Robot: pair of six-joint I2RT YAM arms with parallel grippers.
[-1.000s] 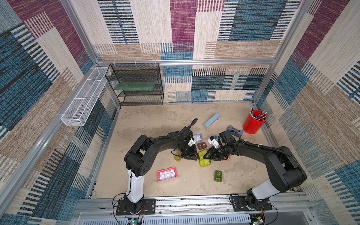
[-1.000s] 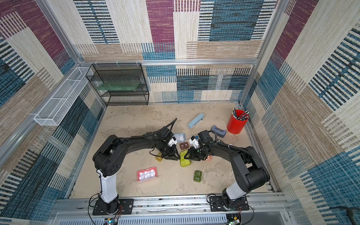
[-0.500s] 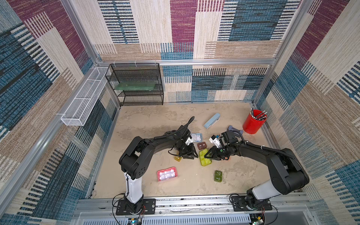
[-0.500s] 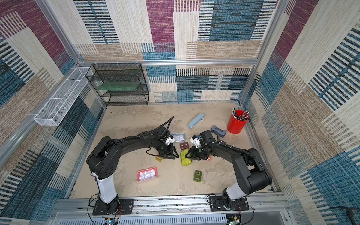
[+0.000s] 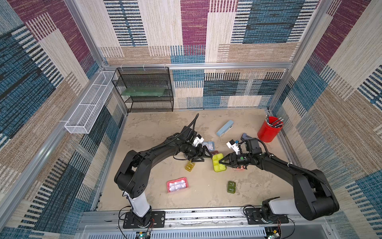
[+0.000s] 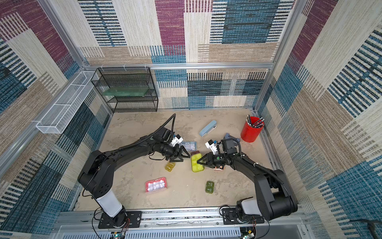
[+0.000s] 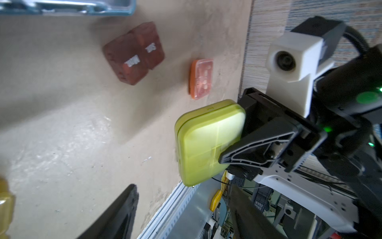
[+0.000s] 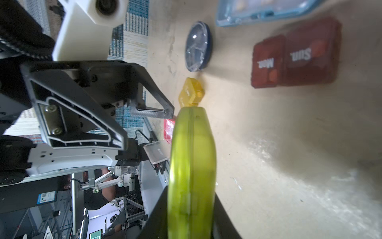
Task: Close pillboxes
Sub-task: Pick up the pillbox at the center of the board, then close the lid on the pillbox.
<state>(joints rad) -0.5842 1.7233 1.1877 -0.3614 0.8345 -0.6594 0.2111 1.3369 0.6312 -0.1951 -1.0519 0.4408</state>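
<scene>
Beside the yellow-green pillbox, clamped in the right gripper, the left gripper gapes empty; seven more lie around that pillbox: light-blue, brown, orange, amber, pink, dark-green, round black.

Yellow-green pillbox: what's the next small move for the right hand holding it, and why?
Probably keep hold of the yellow-green pillbox and carry it up and back, to where the left hand can meet it. It looks shut along its seam in the right wrist view, and the left hand is open and off it, but both hands are rising together, so this box may not be done.
</scene>
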